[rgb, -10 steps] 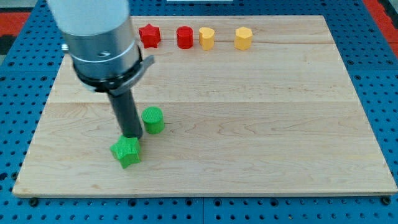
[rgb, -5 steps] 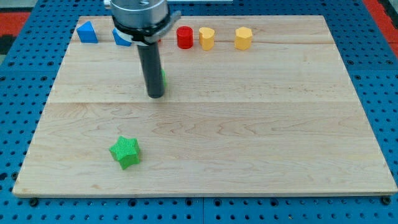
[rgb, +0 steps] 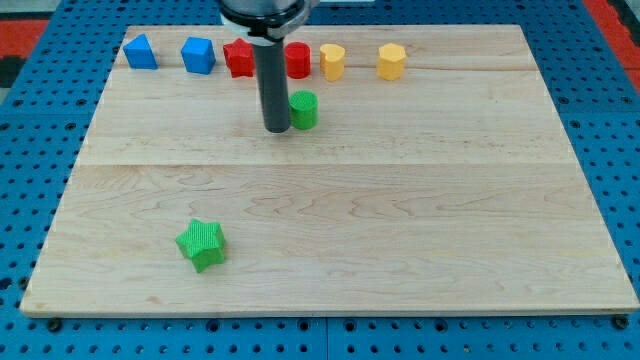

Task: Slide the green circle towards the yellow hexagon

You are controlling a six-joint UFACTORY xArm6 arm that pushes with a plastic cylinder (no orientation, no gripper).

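Tip (rgb: pixel 277 130) touching green circle (rgb: pixel 304 109), left side.

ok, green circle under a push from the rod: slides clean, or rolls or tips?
The green circle is a squat cylinder standing on its flat end, so it probably slides rather than tips or rolls. My tip sits at its left side; the round wall may let it slip off sideways if the contact is off-centre. The wooden board looks smooth, so drag is likely low.

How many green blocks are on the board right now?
2. The green circle sits near the view's top, just right of my tip. The green star lies alone toward the view's bottom left. The rod could hide little else.
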